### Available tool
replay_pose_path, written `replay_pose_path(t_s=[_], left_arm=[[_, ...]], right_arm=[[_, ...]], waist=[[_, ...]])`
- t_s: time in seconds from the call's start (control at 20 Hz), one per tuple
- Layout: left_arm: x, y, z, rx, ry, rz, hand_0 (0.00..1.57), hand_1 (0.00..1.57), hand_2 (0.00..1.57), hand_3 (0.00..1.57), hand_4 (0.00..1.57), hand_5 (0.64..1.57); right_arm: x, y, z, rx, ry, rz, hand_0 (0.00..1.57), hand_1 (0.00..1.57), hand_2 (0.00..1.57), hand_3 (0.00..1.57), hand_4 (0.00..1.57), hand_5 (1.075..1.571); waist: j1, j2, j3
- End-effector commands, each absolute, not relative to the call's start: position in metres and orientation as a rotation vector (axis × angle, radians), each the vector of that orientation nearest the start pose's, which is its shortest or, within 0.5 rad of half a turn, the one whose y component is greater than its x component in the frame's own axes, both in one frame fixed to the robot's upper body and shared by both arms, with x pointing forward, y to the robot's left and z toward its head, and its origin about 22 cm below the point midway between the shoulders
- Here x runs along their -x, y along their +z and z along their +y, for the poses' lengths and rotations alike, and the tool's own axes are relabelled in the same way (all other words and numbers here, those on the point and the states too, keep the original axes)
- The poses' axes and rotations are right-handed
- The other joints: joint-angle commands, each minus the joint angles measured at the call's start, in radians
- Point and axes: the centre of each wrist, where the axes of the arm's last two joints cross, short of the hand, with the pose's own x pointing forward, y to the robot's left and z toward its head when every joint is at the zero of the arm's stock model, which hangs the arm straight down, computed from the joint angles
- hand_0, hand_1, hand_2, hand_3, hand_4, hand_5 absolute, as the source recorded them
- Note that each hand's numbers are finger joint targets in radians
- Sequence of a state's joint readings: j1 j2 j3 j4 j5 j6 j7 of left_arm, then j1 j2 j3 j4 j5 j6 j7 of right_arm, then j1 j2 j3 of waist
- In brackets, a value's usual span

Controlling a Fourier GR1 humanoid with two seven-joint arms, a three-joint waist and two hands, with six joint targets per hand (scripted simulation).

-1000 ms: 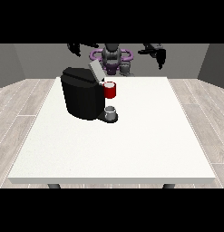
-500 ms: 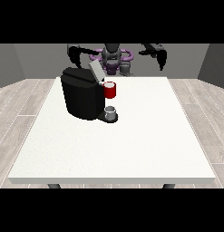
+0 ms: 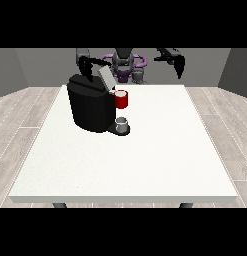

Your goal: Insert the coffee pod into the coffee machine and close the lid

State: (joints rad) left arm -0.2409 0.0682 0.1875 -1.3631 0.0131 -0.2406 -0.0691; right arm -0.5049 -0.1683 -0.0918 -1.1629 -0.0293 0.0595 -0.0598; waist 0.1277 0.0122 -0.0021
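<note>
big white bench, black coffee machine at back left with lid tilted up, red thing at the machine, grey thing on its base, a cup, hand at view's left just behind machine, hand at view's right up off the bench, fingers on both too small to tell

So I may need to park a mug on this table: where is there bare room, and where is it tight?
The white table is bare across its near half and its whole right side. It is crowded at the far left, where the coffee machine, a red thing at the machine and a grey thing cluster.
</note>
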Motion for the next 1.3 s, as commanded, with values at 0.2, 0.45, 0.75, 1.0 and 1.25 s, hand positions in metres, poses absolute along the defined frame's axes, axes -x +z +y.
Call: replay_pose_path(t_s=[0.2, 0.45, 0.75, 1.0, 1.25], left_arm=[[-0.300, 0.027, 0.266, 0.063, -0.147, -1.685, 0.00, 0.00, 0.00, 0.00, 0.00, 1.571], [-0.303, 0.030, 0.271, 0.041, -0.127, -1.670, 0.00, 0.00, 0.00, 0.00, 0.00, 1.571], [-0.289, 0.014, 0.270, 0.040, -0.117, -1.633, 0.00, 0.00, 0.00, 0.00, 0.00, 1.571], [-0.307, 0.033, 0.265, 0.084, -0.161, -1.687, 0.00, 0.00, 0.00, 0.00, 0.14, 1.571], [-0.308, 0.019, 0.283, 0.020, -0.101, -1.684, 0.00, 0.00, 0.00, 0.00, 0.16, 1.571]], right_arm=[[-0.377, 0.059, -0.217, 0.002, 0.250, -1.691, 0.00, 0.00, 0.00, 0.00, 0.00, 1.571], [-0.380, 0.063, -0.206, -0.015, 0.286, -1.683, 0.00, 0.00, 0.00, 0.00, 0.00, 1.571], [-0.387, 0.071, -0.215, -0.019, 0.286, -1.663, 0.00, 0.00, 0.00, 0.00, 0.00, 1.571], [-0.404, 0.095, -0.192, 0.008, 0.291, -1.739, 0.00, 0.00, 0.00, 0.00, 0.00, 1.571], [-0.403, 0.101, -0.189, -0.045, 0.407, -1.750, 0.00, 0.00, 0.00, 0.00, 0.21, 1.571]], waist=[[-0.012, 0.038, 0.0021], [-0.013, 0.035, 0.0021], [-0.006, 0.013, 0.0021], [0.028, 0.075, 0.0021], [-0.018, 0.072, 0.0020]])
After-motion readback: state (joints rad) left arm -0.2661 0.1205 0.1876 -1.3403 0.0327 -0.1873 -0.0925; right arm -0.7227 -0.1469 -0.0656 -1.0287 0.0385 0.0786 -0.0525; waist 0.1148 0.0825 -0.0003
